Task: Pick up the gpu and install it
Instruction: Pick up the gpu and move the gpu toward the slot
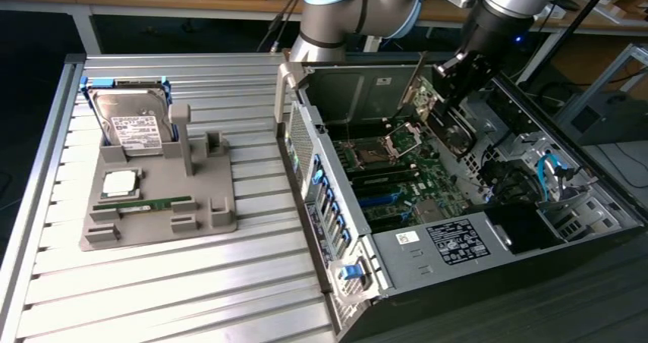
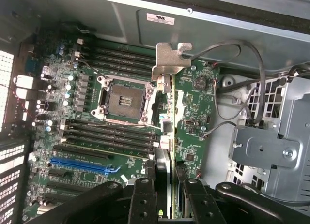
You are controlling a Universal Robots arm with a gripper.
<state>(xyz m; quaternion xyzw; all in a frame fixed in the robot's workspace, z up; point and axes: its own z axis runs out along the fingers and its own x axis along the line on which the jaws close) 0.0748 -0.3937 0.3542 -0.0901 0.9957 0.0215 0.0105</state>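
Your gripper (image 2: 167,187) pinches the gpu (image 2: 165,132) edge-on over the motherboard (image 2: 87,137), upper right of the exterior view. CPU socket (image 2: 121,98) sits just beside it; cables (image 2: 259,79) and drive cage (image 2: 271,146) crowd the other side.

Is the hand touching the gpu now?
Touching. In the wrist view the gpu stands edge-on between the fingers of the hand, which press on both its sides.

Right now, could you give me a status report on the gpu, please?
Gripper shut on the gpu, edge-on. Held above the motherboard inside the case, not seated. Cables close by its bracket.
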